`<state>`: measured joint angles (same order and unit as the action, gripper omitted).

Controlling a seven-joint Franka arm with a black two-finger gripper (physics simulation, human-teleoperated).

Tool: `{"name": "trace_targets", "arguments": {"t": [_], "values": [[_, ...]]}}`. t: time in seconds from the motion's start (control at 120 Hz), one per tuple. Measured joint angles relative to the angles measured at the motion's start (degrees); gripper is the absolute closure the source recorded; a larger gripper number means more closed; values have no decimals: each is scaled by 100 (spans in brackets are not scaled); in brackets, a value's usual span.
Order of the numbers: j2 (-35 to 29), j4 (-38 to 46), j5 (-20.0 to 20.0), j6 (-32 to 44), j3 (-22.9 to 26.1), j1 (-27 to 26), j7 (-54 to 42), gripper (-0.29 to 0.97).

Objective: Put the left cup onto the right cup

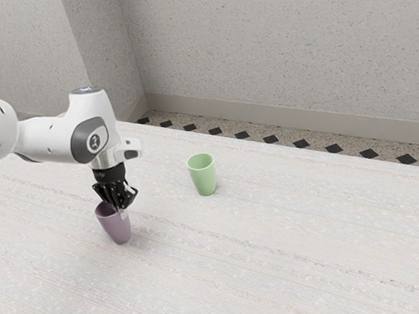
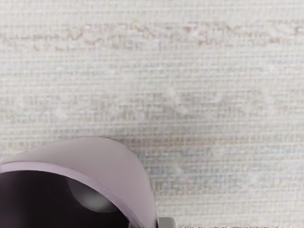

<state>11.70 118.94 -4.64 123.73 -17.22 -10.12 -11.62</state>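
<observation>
A purple cup point(image 1: 114, 227) stands at the exterior view's left on the pale wooden table point(image 1: 295, 251), leaning slightly. My gripper point(image 1: 118, 208) comes down on its rim from above, with the fingers close together and pinching the cup's wall on the side toward the green cup. That green cup point(image 1: 202, 173) stands upright and open-topped, farther back and toward the exterior view's right, well apart from my hand. In the wrist view the purple cup point(image 2: 95, 161) sits right under the hand, its dark inside showing.
The tabletop spreads wide toward the exterior view's right and front. Behind it a floor strip with black diamond tiles point(image 1: 302, 142) meets grey speckled walls point(image 1: 273, 45).
</observation>
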Motion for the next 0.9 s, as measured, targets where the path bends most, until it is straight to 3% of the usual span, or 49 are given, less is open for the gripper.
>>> {"name": "trace_targets", "arguments": {"t": [0.9], "values": [[-609, -395, 110, -518, 52, -80, 28, 79]]}}
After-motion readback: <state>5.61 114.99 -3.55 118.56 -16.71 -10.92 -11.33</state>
